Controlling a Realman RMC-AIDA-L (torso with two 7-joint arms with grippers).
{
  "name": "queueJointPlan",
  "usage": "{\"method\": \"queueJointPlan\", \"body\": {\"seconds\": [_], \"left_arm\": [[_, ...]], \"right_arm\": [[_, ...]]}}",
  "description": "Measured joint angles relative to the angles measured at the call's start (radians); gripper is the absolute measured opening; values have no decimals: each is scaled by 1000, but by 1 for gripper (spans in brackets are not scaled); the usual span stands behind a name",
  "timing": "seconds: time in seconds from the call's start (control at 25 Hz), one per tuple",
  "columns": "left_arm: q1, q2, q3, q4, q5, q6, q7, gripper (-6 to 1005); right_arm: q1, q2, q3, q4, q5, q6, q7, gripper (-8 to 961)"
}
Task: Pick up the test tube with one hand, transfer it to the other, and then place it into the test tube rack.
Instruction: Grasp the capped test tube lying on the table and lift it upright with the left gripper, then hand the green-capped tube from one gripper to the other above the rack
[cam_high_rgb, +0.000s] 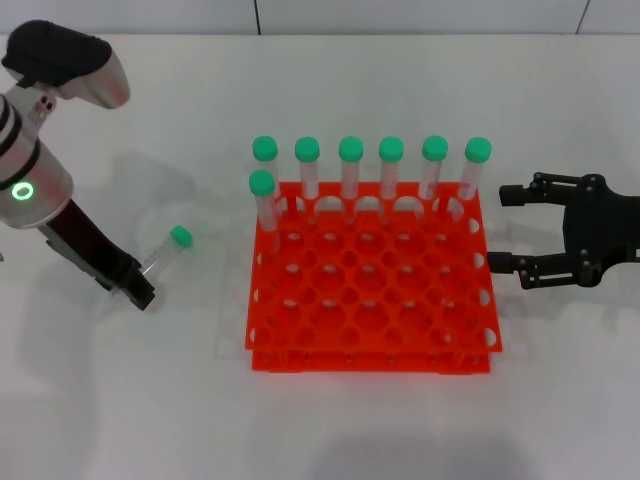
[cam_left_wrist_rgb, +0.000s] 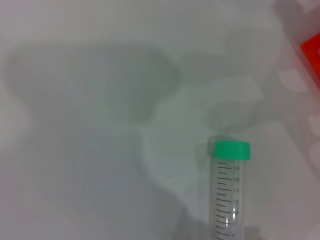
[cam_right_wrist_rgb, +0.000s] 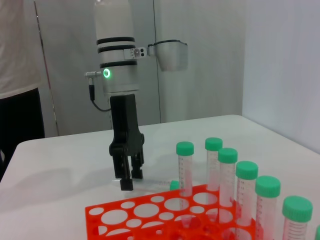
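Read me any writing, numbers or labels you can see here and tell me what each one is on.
"14": top number of the printed scale on the test tube lying on the table, left wrist view.
Lower scale numbers on that tube: too blurred to read.
Racked tubes' scale marks in the right wrist view: too small.
Test tube rack, both arms: no text visible.

The left arm is a silver-white cylinder with black bands and a green-lit ring, ending in a plain black two-fingered left gripper (cam_high_rgb: 140, 292). The black right gripper (cam_high_rgb: 508, 228) shows jointed linkage fingers.
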Motion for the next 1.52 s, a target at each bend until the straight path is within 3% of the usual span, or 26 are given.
{"method": "queueJointPlan", "body": {"seconds": [0.36, 0.64, 0.68, 0.8, 1.0, 1.2, 1.32, 1.52], "left_arm": [[0, -10, 3, -6, 0, -2, -8, 531], [9, -10, 15, 0, -4, -1, -11, 194], [9, -11, 15, 7, -1, 3, -11, 194], [18, -12, 12, 82, -3, 29, -11, 195], [72, -28, 6, 348, -22, 37, -6, 196], [120, -38, 6, 499, -192, -49, 71, 197], [154, -43, 6, 514, -309, -124, 178, 198], [242, -51, 3, 502, -616, -241, 469, 199]], "right_arm": [[3, 2, 0, -1, 0, 10, 0, 840], [0, 2, 0, -1, 1, 10, -1, 840], [0, 1, 0, -1, 2, 9, -2, 840], [-3, -2, 0, -1, 10, 4, -2, 840], [-8, -3, 0, -5, 15, -3, -3, 840], [-20, 0, 0, -21, 30, -8, -4, 840], [-27, 1, 0, -22, 45, -13, -8, 840], [-29, 1, 1, -23, 62, -22, -10, 839]]}}
